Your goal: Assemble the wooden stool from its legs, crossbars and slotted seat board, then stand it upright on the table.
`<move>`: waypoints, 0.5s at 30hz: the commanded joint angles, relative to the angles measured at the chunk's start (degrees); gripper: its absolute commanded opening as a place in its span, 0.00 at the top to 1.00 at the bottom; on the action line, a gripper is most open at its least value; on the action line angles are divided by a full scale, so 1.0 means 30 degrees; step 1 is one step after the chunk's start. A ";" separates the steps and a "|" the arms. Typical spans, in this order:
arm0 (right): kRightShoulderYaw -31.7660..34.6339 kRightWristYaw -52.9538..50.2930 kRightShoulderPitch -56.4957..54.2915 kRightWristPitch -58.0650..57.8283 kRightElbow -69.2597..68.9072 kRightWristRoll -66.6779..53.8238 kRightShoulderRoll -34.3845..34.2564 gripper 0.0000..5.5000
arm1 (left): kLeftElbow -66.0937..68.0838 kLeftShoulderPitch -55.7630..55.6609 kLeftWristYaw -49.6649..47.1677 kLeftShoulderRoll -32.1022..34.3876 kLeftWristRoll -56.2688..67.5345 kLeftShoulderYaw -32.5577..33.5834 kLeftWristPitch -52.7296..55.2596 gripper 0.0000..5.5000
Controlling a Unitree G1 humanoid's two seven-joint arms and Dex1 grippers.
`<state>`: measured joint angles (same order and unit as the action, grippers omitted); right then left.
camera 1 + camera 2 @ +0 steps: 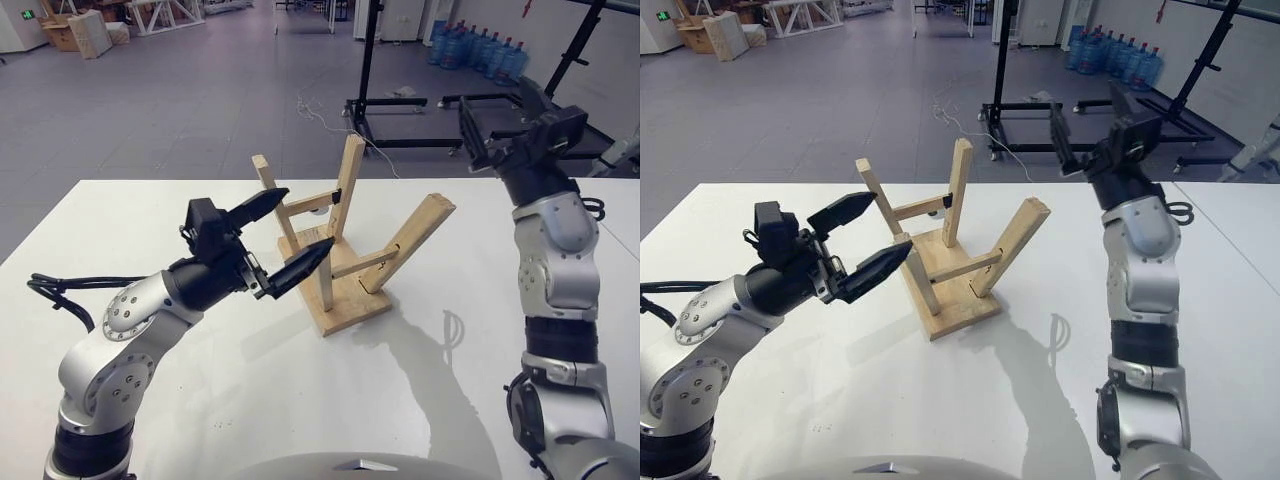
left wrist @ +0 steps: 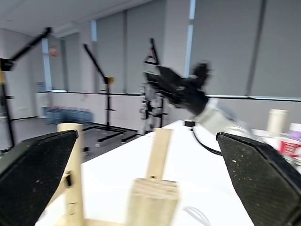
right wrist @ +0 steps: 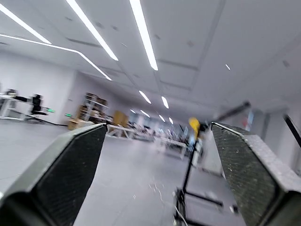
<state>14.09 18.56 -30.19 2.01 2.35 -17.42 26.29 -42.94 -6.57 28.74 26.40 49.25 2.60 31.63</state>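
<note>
The wooden stool [image 1: 347,185] rests upside down in the middle of the white table [image 1: 150,230]. Its seat board [image 1: 350,305] is on the tabletop, and its legs, joined by crossbars, point up. My left gripper [image 1: 306,220] is open just left of the stool, its two black fingers on either side of the nearest leg without touching it. In the left wrist view that leg's end [image 2: 150,197] shows between the pads [image 2: 33,174]. My right gripper [image 1: 500,118] is open and empty, raised high to the right of the stool, well clear of it.
Black metal frames [image 1: 400,100] stand on the floor beyond the table's far edge, with water bottles [image 1: 480,45] behind them. A black cable [image 1: 60,285] trails from my left arm across the table. Another white table [image 1: 620,220] adjoins on the right.
</note>
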 commanded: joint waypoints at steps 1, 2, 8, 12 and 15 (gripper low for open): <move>0.0256 0.0912 -0.1250 -0.0415 0.3021 -0.0450 0.0177 0.26 | 0.0690 -0.0578 0.0787 0.0085 -0.0203 -0.0958 0.0072 0.02; 0.0115 0.1409 -0.1379 -0.0545 0.3892 -0.0562 0.0079 0.26 | 0.1148 -0.0845 0.0864 0.0054 -0.0630 -0.1251 0.0013 0.02; 0.0355 0.3413 0.2066 -0.2398 0.2810 -0.2854 -0.1000 0.26 | 0.4838 -0.2809 0.1295 -0.0464 -0.2280 -0.2148 -0.0104 0.02; 0.0134 0.3358 0.4058 -0.3868 0.0305 -0.3922 -0.1639 0.26 | 0.5237 -0.2760 0.1311 -0.0627 -0.2683 -0.2232 -0.0033 0.02; -0.0228 0.3277 0.4666 -0.4776 -0.1157 -0.4324 -0.1933 0.26 | 0.5095 -0.2606 0.1454 -0.0750 -0.2560 -0.2204 0.0108 0.02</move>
<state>13.96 28.59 -16.90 -10.50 1.57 -29.59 21.19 -27.63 -14.27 33.01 24.15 41.97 -3.71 31.21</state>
